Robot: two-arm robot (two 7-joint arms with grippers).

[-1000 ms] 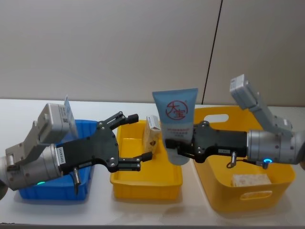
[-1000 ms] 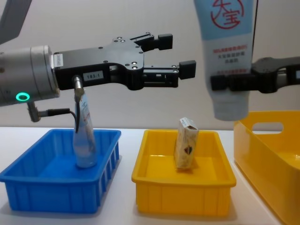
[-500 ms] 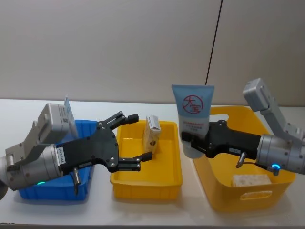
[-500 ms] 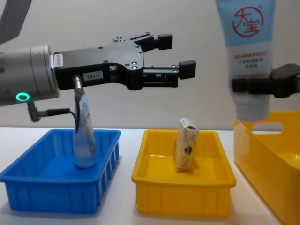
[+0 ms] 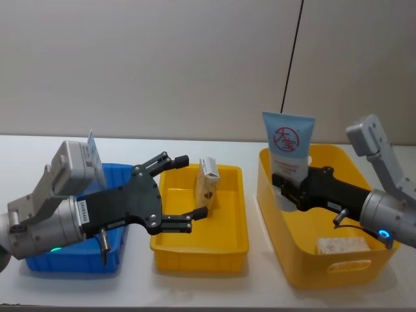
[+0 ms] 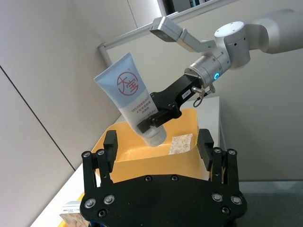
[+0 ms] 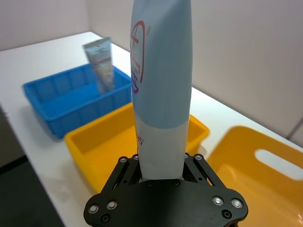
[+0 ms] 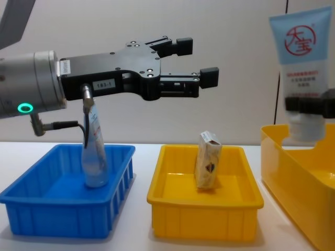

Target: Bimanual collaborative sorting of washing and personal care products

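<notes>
My right gripper (image 5: pixel 286 188) is shut on the lower end of a pale blue tube (image 5: pixel 289 146) with a red circle logo, held upright over the left part of the large yellow bin (image 5: pixel 325 273). The same tube (image 8: pixel 303 52) rises above that bin's rim in the chest view, and the right wrist view has it (image 7: pixel 161 85) standing between the jaws. My left gripper (image 5: pixel 192 186) hangs open and empty above the small yellow tray (image 5: pixel 195 257), where a beige carton (image 5: pixel 208 182) stands on end. A second pale tube (image 8: pixel 94 151) leans in the blue bin (image 8: pixel 52 219).
Another beige carton (image 5: pixel 341 246) lies flat on the floor of the large yellow bin. The three bins stand in a row on the white table, blue on the left. A plain grey wall closes off the back.
My right gripper has carried the tube to the right and lower, from above the small yellow tray to over the large yellow bin. The left arm has stayed still.
</notes>
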